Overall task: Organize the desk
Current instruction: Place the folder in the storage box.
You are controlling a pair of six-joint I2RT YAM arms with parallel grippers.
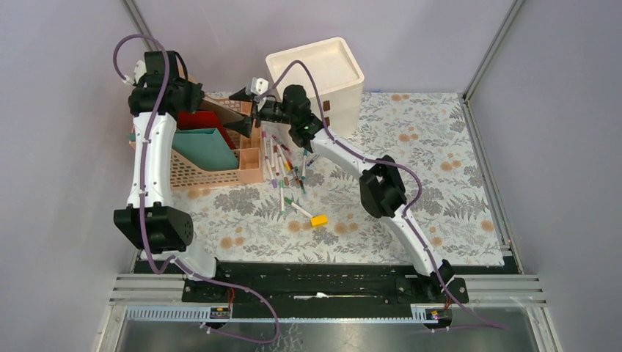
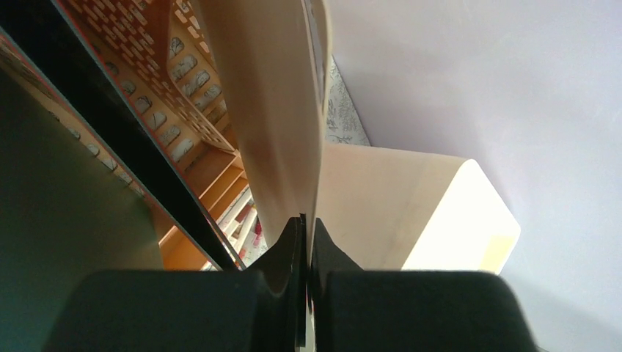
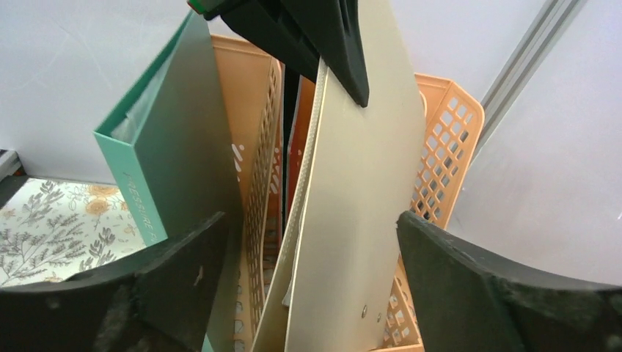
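While right end effector (image 3: 312, 238) gapes, left end effector (image 2: 306, 229) pinches probable folder (image 3: 367, 191).

On the desk (image 1: 440, 161), pens (image 1: 282, 165) lie beside the basket (image 1: 192, 174), before the box (image 1: 334, 92).

Robot lab test cell, plain lilac walls (image 1: 66, 110), aluminium frame posts (image 1: 491, 48), black mounting rail (image 1: 315, 282) at front.

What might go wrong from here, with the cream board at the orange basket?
1. The left end effector pinches the flat cream board only at its edge, so the board might pivot or slip.
2. The open right end effector straddles that board close to the left one, so the two may collide.
3. Loose marker pens lie beside the orange perforated plastic basket, under the right arm, so a low move could scatter them.
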